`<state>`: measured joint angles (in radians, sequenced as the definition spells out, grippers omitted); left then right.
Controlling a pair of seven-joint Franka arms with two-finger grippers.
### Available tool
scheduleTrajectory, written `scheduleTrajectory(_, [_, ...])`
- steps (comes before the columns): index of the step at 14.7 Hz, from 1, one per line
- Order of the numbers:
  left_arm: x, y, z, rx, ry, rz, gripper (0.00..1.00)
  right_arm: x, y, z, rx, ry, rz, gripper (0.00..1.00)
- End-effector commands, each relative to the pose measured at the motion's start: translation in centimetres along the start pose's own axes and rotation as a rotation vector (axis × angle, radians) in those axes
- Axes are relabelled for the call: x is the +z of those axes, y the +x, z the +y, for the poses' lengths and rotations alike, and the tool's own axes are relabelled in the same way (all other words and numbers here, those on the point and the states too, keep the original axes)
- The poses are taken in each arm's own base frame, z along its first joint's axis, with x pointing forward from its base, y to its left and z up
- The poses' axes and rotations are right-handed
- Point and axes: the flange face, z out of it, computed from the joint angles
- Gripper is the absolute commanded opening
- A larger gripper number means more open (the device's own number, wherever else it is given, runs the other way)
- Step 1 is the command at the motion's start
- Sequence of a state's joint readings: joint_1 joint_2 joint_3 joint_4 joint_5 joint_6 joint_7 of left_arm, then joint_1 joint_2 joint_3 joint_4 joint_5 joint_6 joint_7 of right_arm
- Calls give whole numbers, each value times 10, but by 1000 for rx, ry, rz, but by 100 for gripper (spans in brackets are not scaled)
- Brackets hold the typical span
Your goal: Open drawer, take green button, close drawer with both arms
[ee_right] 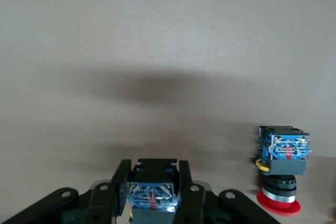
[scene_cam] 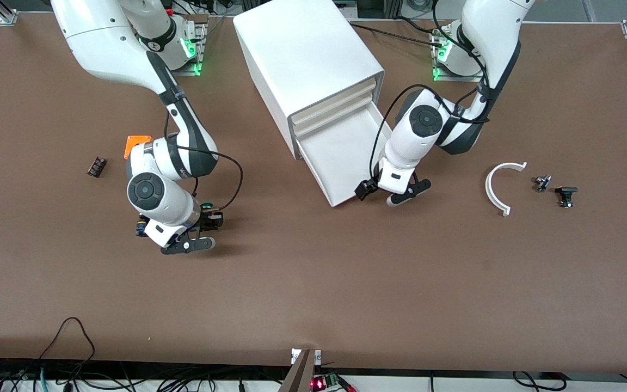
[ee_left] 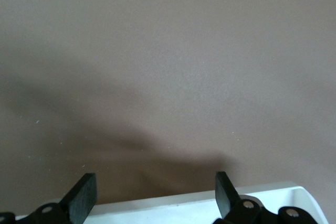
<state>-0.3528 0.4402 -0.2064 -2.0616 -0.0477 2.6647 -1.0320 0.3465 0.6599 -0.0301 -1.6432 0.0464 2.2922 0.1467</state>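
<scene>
I have the right claw [ee_right: 152, 195] clenched on a button [ee_right: 152, 195], low over the tabletop [scene_cam: 313, 283] toward the right arm's end, well away from the cabinet [scene_cam: 308, 60]. In the front view a sliver of green cap shows beside that wrist, so I judge this is the green one. It looks light, hard plastic and boxy; the flat sides of the black-and-blue body give the pads a sure grip, while the rounded cap would slip.

The left claw [scene_cam: 392, 191] hangs spread wide and empty at the front corner of the drawer [scene_cam: 340, 158], which stands pulled out and looks bare. Its thin, stiff front lip should slide shut with a straight push.

By my count: one drawer in the cabinet and two arms. Two buttons show in the right wrist view, the held one and a red-capped one [ee_right: 281, 174] standing cap-down beside it.
</scene>
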Motion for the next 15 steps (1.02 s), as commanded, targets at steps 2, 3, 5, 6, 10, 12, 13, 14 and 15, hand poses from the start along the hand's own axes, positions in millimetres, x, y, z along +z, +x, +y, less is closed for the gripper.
scheduleTrajectory(2, [2,-12,-2,-13,32,-10,99,9,-12,9,14,14,-5,3])
scheduleTrajectory(3, [2,-14,-3,-12,36,-13,99,13,-13,11,18,13,-9,13])
scheduleTrajectory(5, [3,-16,-4,-10,51,-21,99,22,-13,14,26,14,-14,67])
scheduleTrajectory(6, [1,-15,-4,-10,50,-20,99,25,-13,17,33,14,-17,92])
scheduleTrajectory(10, [-25,-6,0,26,118,-14,98,-2,-8,35,64,20,-8,99])
scheduleTrajectory(12, [-14,-7,-1,80,153,24,96,-36,-6,57,90,23,-4,99])
scheduleTrajectory(13, [-12,-8,-1,87,163,39,96,-57,-6,69,100,26,10,99])
scheduleTrajectory(14, [-6,-10,-3,97,181,53,96,-75,-7,77,105,29,18,99])
scheduleTrajectory(15, [-1,-12,-2,110,185,77,96,-93,-10,84,110,31,24,99])
